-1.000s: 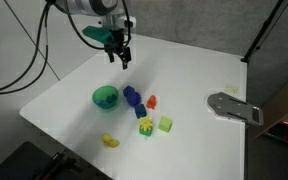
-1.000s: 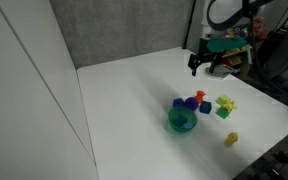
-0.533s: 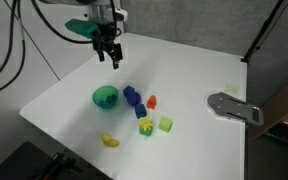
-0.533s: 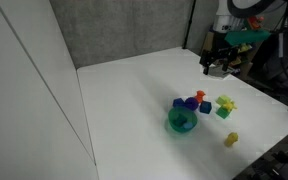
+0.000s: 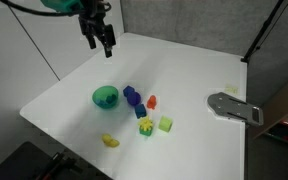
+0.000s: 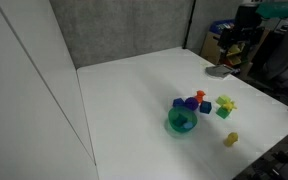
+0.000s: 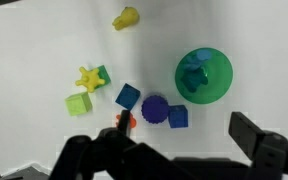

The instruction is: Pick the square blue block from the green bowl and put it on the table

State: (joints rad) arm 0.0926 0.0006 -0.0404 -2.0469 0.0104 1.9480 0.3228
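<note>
We see gripper (image 5: 106, 46) empty, fingers apart, high, well away from green bowl (image 7: 203, 76). Risk: two blue blocks (image 7: 128, 96) outside at bowl's 8 o'clock invite wrong pick.

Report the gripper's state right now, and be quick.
Gripper: open, holding nothing, raised well above the table and away from the green bowl.

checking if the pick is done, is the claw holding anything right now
No, in an exterior view the claw hangs empty, high above the table and away from the green bowl.
</note>
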